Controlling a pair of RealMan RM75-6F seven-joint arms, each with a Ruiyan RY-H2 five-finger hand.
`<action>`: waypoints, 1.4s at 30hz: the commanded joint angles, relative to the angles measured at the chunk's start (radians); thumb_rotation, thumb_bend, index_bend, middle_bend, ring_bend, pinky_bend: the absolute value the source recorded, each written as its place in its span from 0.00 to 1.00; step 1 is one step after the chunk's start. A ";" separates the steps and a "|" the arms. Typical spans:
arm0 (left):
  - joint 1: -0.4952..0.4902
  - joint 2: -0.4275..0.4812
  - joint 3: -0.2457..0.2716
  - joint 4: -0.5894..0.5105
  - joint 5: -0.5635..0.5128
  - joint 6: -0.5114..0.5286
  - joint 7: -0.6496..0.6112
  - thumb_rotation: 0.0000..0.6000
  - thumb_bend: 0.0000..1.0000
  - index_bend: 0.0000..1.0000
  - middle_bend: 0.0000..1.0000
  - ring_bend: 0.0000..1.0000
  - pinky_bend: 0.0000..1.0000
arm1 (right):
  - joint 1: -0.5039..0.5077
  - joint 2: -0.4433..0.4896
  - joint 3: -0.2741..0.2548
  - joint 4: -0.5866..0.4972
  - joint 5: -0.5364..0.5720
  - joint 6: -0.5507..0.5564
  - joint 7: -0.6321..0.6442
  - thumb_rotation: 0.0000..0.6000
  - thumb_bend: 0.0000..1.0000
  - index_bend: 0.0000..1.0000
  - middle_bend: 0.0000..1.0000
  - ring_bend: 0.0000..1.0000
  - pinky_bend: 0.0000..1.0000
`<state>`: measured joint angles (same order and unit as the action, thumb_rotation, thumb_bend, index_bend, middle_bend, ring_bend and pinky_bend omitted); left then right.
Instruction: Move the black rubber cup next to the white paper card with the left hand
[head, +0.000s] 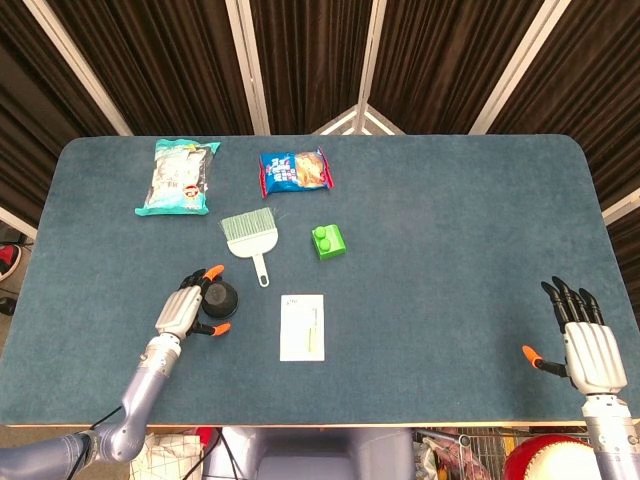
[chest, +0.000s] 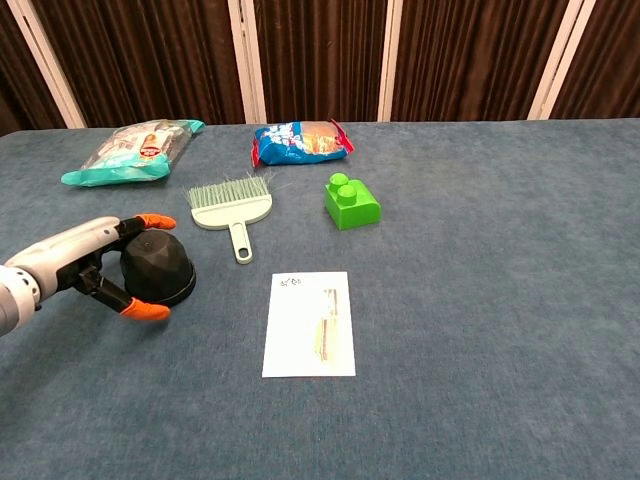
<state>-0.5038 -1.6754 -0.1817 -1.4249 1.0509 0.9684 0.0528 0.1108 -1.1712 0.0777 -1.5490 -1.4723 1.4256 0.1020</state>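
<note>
Now left hand (chest: 85, 262) fingers (chest: 152, 221) cup black rubber cup (chest: 157, 267) (grip uncertain); bare cloth before white paper card (chest: 310, 322).

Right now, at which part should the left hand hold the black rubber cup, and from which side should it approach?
Probably around the sloped side wall of the black rubber cup, coming from its left, where the left hand already brackets it. The cup sits mouth down, dome up; the white paper card lies on its right, so that path stays free.

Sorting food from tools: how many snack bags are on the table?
2: a teal bag at the far left, a blue bag to its right, behind the brush.
</note>
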 joint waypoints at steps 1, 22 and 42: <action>0.004 0.002 -0.001 -0.003 0.004 0.012 -0.002 1.00 0.27 0.10 0.23 0.00 0.00 | 0.000 0.001 -0.001 -0.002 0.000 0.000 -0.001 1.00 0.22 0.08 0.04 0.11 0.04; 0.020 0.046 -0.006 -0.052 -0.002 0.063 0.030 1.00 0.27 0.10 0.24 0.00 0.00 | 0.007 -0.003 -0.004 -0.015 0.003 -0.016 -0.018 1.00 0.22 0.08 0.04 0.11 0.04; 0.017 0.051 0.028 -0.032 0.005 0.023 0.026 1.00 0.22 0.06 0.14 0.00 0.00 | 0.006 0.004 -0.008 -0.026 -0.001 -0.015 -0.005 1.00 0.22 0.08 0.04 0.11 0.04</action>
<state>-0.4884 -1.6216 -0.1552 -1.4612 1.0519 0.9895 0.0837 0.1167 -1.1670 0.0697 -1.5752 -1.4734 1.4107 0.0967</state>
